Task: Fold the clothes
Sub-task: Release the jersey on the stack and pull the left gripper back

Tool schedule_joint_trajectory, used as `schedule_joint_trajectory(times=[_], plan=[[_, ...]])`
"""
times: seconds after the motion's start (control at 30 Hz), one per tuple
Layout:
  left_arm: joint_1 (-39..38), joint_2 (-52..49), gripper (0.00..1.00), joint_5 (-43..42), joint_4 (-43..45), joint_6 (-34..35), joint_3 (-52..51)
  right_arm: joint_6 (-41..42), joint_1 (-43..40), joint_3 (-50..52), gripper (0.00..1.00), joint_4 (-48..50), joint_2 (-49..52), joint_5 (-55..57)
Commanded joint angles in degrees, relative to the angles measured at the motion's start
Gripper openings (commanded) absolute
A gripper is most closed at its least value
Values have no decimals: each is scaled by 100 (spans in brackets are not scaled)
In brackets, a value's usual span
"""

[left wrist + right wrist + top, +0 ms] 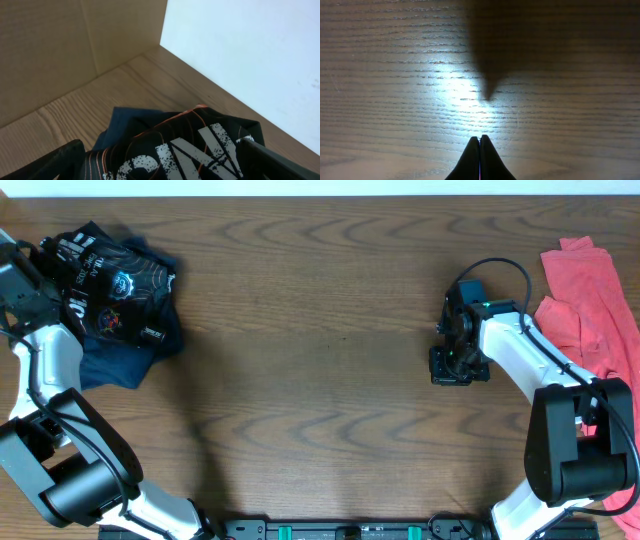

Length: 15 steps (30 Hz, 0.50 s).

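The black jersey lies bunched at the table's far left corner, with its blue logo and patches facing up. In the left wrist view its white lettering and orange contour lines fill the space between my left fingers. My left gripper sits over the jersey's left edge, and its jaws are spread wide and open, with the cloth lying between and below them. My right gripper hovers over bare wood at the right. It is shut and holds nothing.
A dark blue garment lies under the jersey and sticks out toward the front. A coral-red shirt is heaped at the right edge beside the right arm. A cardboard wall and a white wall stand behind the table corner.
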<state>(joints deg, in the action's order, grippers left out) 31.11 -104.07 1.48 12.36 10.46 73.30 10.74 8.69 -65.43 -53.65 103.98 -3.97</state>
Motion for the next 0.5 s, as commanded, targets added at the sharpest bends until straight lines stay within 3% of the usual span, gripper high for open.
schedule_joint_trajectory(times=[0.0, 0.17, 0.33, 0.47], plan=[[15, 22, 98, -363, 22, -31, 11, 101, -48, -42, 2, 24, -92, 72], [-175, 22, 98, -815, 15, -33, 11, 103, -48, -42, 9, 129, -92, 68], [-732, 22, 98, -1027, -153, -52, 11, 101, -44, -42, 38, 363, -92, -66], [-1456, 22, 98, -1023, -542, -472, 11, 101, -39, -42, 62, 796, -92, -378]])
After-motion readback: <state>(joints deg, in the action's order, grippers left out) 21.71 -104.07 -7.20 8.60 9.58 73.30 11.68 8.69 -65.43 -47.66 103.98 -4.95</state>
